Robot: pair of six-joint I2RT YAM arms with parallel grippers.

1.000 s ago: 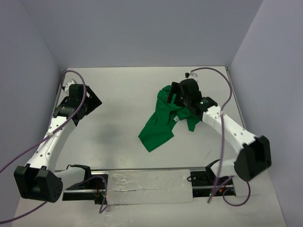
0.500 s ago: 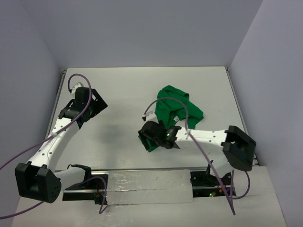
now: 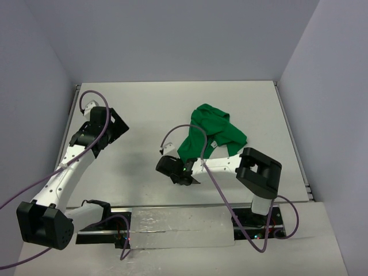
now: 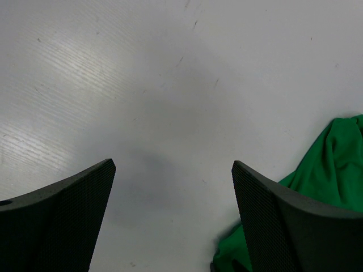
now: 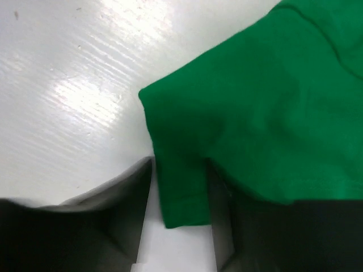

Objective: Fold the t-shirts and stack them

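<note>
The bright-green t-shirt [image 3: 218,127] lies crumpled right of the table's middle, with a narrow strip trailing toward the near left. My right gripper [image 3: 176,171] is low at the end of that strip. In the right wrist view a hemmed corner of the t-shirt [image 5: 255,107] lies between the right gripper's [image 5: 180,164] fingers, and a sliver of table shows beside the left finger. My left gripper [image 3: 112,127] hovers open over bare table at the left. In the left wrist view the left gripper [image 4: 173,165] holds nothing, and the t-shirt [image 4: 334,164] shows at the right edge.
Grey walls close in the white table [image 3: 144,103] at the left, back and right. A metal rail [image 3: 178,221] with both arm bases runs along the near edge. Purple cables [image 3: 190,129] loop over each arm.
My right arm swung from the shirt's far side to its near-left corner and narrowed its jaws around the hem. The shirt's trailing part has drawn in. The left arm barely moved.
</note>
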